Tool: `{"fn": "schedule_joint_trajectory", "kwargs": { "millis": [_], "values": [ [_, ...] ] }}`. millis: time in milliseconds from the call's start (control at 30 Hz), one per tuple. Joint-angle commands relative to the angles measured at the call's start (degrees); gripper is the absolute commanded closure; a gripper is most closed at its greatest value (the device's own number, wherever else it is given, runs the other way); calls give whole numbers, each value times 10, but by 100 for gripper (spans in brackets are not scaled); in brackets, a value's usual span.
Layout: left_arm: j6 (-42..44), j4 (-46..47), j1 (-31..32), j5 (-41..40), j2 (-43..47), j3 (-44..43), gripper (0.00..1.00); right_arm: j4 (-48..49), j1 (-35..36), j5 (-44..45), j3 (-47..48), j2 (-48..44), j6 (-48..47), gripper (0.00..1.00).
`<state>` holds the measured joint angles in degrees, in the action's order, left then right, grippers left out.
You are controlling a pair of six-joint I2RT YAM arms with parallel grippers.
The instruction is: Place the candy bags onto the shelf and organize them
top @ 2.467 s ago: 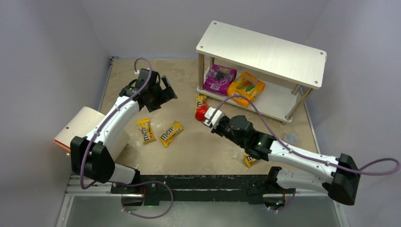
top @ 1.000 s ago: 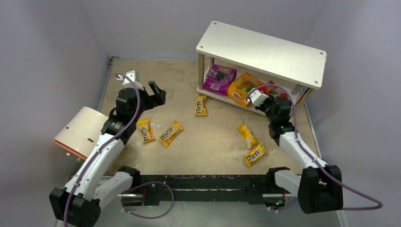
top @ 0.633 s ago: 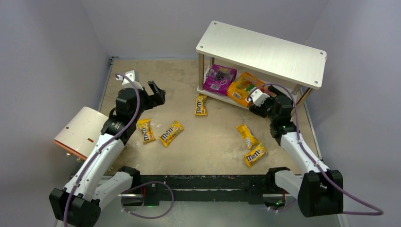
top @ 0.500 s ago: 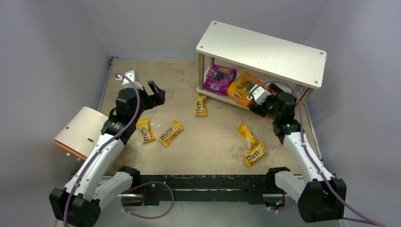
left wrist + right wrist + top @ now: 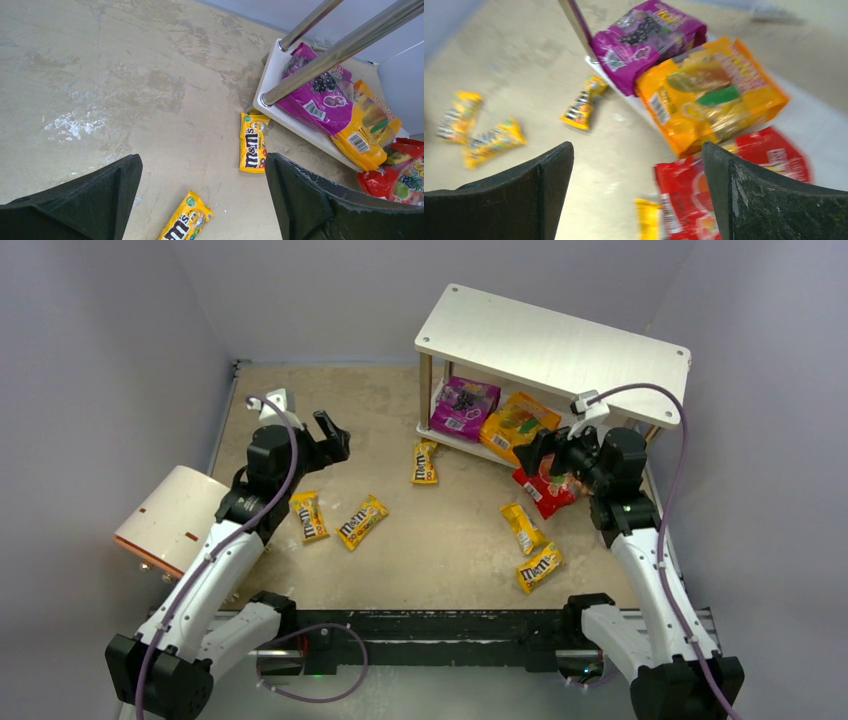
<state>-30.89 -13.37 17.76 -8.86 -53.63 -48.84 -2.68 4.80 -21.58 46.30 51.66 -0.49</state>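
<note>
The shelf [image 5: 555,345] stands at the back right. A purple candy bag [image 5: 464,406] and an orange one [image 5: 518,425] lie on its lower board. The red bag [image 5: 545,490] lies tilted at that board's front edge, partly off it toward the table. My right gripper [image 5: 545,453] hovers open just above the red bag [image 5: 689,195], holding nothing. Several yellow M&M's packets [image 5: 362,521] lie scattered on the table, one [image 5: 425,463] by the shelf's left post. My left gripper [image 5: 335,440] hangs open above the table's left half, with two packets [image 5: 252,148] below it.
A white-and-tan cylinder [image 5: 170,515] lies on its side at the left edge beside my left arm. Grey walls close in the table on three sides. Two packets [image 5: 522,527] lie near my right arm.
My right gripper has opened and let go of the red bag at the lower tier's front edge. The red bag now hangs out over the front edge. The left arm has risen a little.
</note>
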Motion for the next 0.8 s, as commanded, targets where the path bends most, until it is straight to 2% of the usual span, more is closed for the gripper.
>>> {"fn": "schedule_joint_trajectory", "kwargs": {
  "millis": [0, 67, 167, 233, 367, 433, 567, 633, 767],
  "values": [
    [-6, 5, 2, -10, -10, -8, 0, -30, -2, 9, -23, -9, 288, 1],
    [-7, 1, 2, -13, -16, -11, 0, -98, -2, 37, -26, -18, 303, 3],
    [-8, -2, 2, -15, -23, -13, 0, -186, -2, 129, -41, -42, 311, 3],
    [-9, -4, 1, -18, -27, -15, 0, -218, -2, 150, -56, -46, 318, 3],
    [-9, -11, 1, -32, -34, -18, 0, -129, -2, 211, -99, 5, 304, 3],
    [-10, -11, 1, -23, -36, -19, 0, -90, -2, 258, -85, 67, 298, 6],
    [-11, -11, 1, -7, -36, -19, 0, -91, -2, 251, -14, 127, 260, 7],
    [-12, -10, 1, -6, -34, -18, 0, -111, -2, 271, -9, 116, 261, 7],
    [-10, -9, 1, -12, -35, -16, 0, -181, -2, 299, -44, 30, 335, 3]
  ]
}}
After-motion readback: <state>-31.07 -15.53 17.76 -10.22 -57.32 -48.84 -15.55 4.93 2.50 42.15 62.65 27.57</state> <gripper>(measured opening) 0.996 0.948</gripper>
